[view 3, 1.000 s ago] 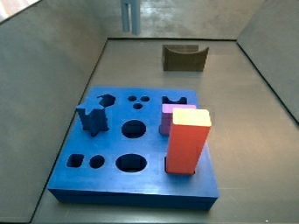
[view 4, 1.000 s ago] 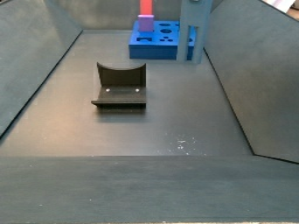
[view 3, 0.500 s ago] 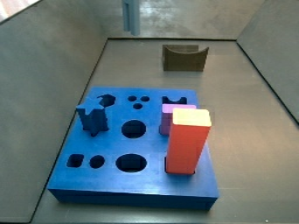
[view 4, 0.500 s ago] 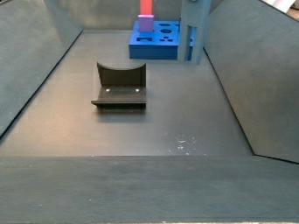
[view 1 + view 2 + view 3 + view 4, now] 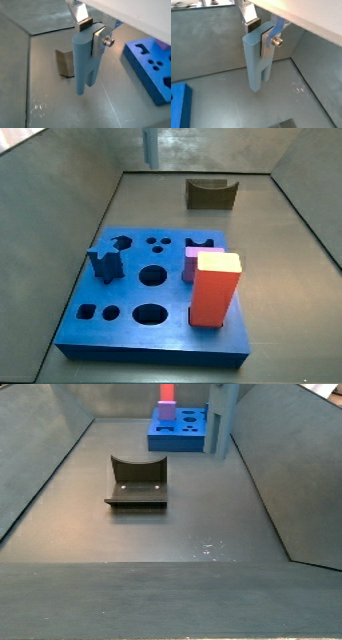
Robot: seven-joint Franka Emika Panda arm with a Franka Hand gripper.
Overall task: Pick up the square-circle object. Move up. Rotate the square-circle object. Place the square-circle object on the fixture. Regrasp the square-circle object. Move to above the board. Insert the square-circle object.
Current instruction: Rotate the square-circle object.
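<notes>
the side views show only the peg changed over the last second: the peg hangs at the same top edge of the frame as before, but clearly turned. the gripper (image 5: 90, 34) is closed on the square-circle object (image 5: 85, 60), its silver fingers (image 5: 273, 39) clamping the upper end in both wrist views, the bar hanging upright and clear of the floor. in a side view it shows as a pale strip at upper centre (image 5: 148, 146). the fixture (image 5: 136, 482) sits empty, in the upper part of the frame, right of centre; the board (image 5: 147, 293) fills the lower centre. judging by this, the lift is done and rotation is under way.
</notes>
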